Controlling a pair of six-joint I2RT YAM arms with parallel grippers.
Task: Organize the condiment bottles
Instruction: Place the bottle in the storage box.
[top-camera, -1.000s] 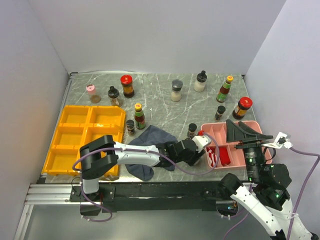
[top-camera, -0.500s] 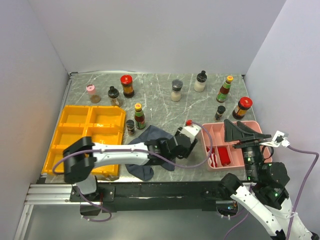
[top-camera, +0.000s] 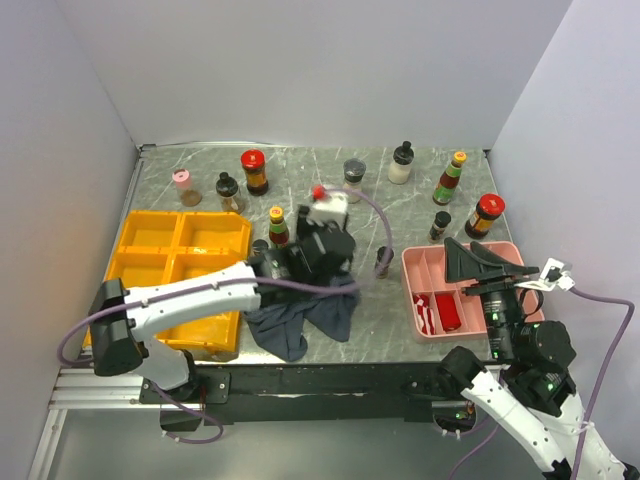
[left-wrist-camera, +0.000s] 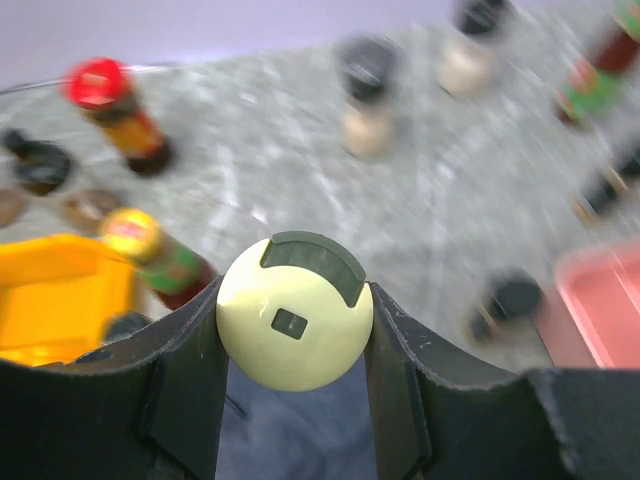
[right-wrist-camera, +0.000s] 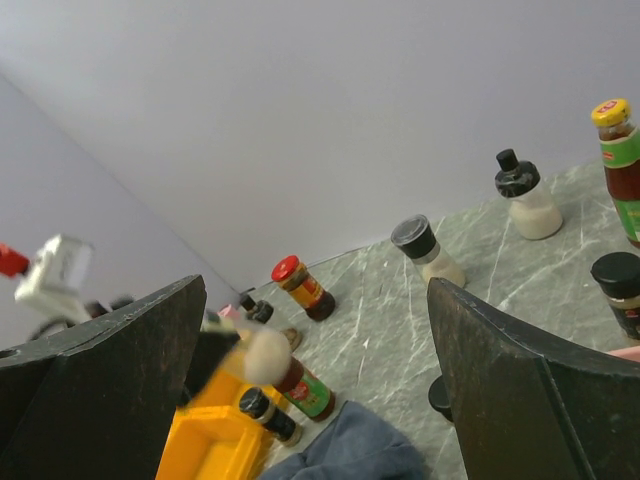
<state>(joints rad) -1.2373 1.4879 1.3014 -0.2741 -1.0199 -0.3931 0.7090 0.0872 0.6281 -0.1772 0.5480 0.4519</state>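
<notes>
Pale-green cap: tops the held jar (left-wrist-camera: 295, 325) and fills the middle of the left wrist view; the glass beneath it is hidden.
Left jaws: clenched on the held jar, with dark fingers (left-wrist-camera: 185, 385) pressed against either side of the cap.
Position: the held jar is over the dark grey cloth (top-camera: 300, 325), mid-worktop (top-camera: 300, 165), between the yellow-capped sauce bottle (top-camera: 278, 230) and a small black-capped jar (top-camera: 384, 260).
Right jaws: released, their two sides spread wide, hanging over the pink tray (top-camera: 418, 270).
Back row: pink-capped jar (top-camera: 181, 186), black-capped jar (top-camera: 228, 190), red-capped jar (top-camera: 254, 170), grey-capped jar (top-camera: 353, 180) and white-filled jar (top-camera: 401, 162), all upright and apart.
Right side: orange-capped sauce bottle (top-camera: 450, 177), second red-capped jar (top-camera: 486, 214) and little black-capped bottle (top-camera: 440, 225) stand near the pink tray's far edge.
Pink tray: red things (top-camera: 447, 312) lie in its near compartments; they are too small to tell apart.
Yellow tray (top-camera: 150, 232): on the left of the worktop, beside the cloth.
</notes>
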